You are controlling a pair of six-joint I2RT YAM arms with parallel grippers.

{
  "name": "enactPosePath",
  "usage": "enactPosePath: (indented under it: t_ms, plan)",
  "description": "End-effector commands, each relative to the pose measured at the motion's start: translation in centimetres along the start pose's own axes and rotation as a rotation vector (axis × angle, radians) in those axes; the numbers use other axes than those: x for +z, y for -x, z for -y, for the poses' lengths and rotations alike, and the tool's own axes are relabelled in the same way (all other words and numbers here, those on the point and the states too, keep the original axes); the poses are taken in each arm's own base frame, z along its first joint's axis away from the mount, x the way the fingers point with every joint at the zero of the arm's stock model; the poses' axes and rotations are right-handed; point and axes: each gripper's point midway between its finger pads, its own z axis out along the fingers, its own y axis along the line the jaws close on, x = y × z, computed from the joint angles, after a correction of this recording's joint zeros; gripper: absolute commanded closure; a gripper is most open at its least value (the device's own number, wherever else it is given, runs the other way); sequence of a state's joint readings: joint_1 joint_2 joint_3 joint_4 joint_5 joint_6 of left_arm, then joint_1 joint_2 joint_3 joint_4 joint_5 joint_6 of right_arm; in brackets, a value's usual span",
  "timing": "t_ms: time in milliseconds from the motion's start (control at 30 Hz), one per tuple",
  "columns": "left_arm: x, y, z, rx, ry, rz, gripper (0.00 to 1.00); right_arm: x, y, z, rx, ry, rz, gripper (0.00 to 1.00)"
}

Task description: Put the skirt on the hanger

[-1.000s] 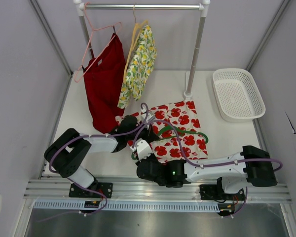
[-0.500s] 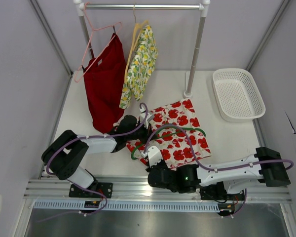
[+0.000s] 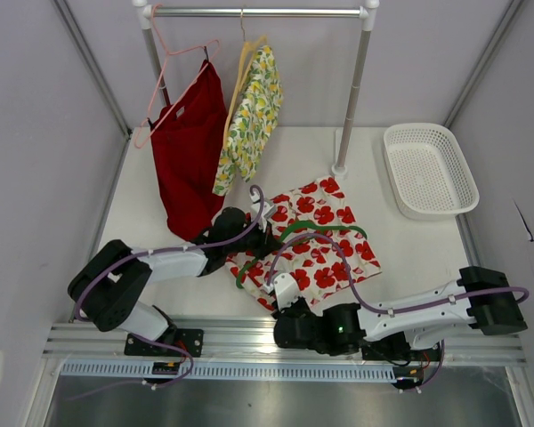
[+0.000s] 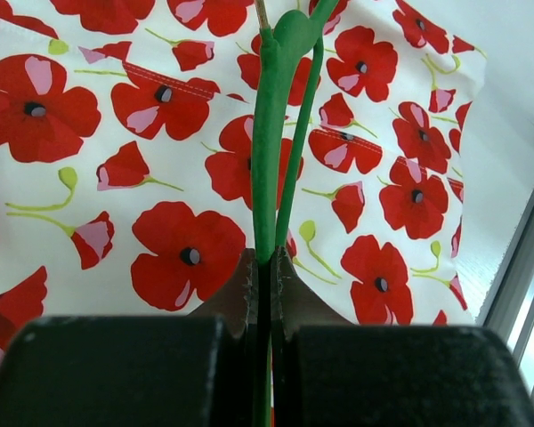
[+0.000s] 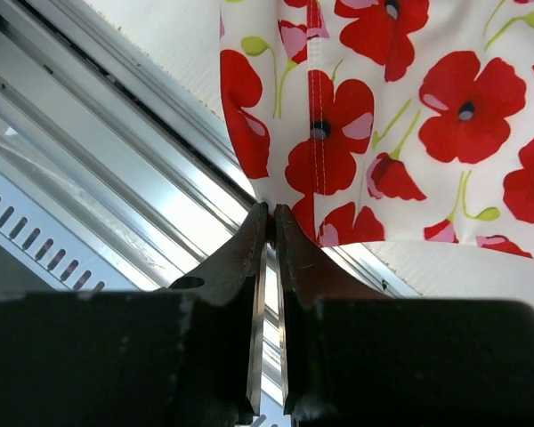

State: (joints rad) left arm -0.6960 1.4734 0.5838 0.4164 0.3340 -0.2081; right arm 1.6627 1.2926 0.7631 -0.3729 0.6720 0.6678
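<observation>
The skirt, white with red flowers, lies spread on the table in front of the rail post. The green hanger rests across it. My left gripper is shut on the hanger's arm at the skirt's left side. My right gripper is shut on the skirt's near edge, pulling that corner toward the front rail. In the right wrist view the fabric is pinched between the fingertips just above the aluminium rail.
A plain red garment on a pink hanger and a lemon-print garment on a yellow hanger hang from the rail. A white basket stands at the right. The rail post is just behind the skirt.
My right gripper has drawn back toward the front rail, dragging the skirt's near corner with it. The skirt has shifted and turned slightly. My left gripper keeps its hold on the hanger.
</observation>
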Motion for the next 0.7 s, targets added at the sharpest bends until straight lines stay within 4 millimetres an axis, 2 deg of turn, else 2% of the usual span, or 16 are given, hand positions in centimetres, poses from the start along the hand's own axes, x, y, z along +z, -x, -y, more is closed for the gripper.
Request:
enactPosePath:
  t_ms: [0,167,500,533,600,633,667]
  plan:
    - [-0.5,-3.0,-2.1,0.013,0.107,-0.104,1.00,-0.1,-0.4,-0.9,0.021,0.008,0.004,0.91]
    - [-0.7,-3.0,-2.1,0.014,0.123,-0.101,1.00,-0.3,-2.0,-0.8,0.012,0.006,-0.023,0.91]
    - [-0.8,-4.1,-4.0,-0.027,0.231,-0.112,1.00,-1.2,-1.9,-2.2,0.016,0.059,-0.017,0.88]
    - [-0.9,-4.5,-4.0,-0.031,0.228,-0.111,1.00,-1.2,-1.9,-2.3,0.017,0.061,-0.017,0.85]
    - [-0.8,-4.1,-3.7,-0.040,0.221,-0.077,1.00,-1.4,-1.4,-2.4,0.023,0.064,-0.008,0.74]
    - [-1.1,-4.6,-3.6,-0.043,0.214,-0.078,1.00,-1.6,-0.7,-2.6,0.037,0.071,0.003,0.67]
    - [-1.1,-4.4,-3.4,-0.040,0.205,-0.066,1.00,-1.7,-0.3,-2.6,0.047,0.074,0.007,0.51]
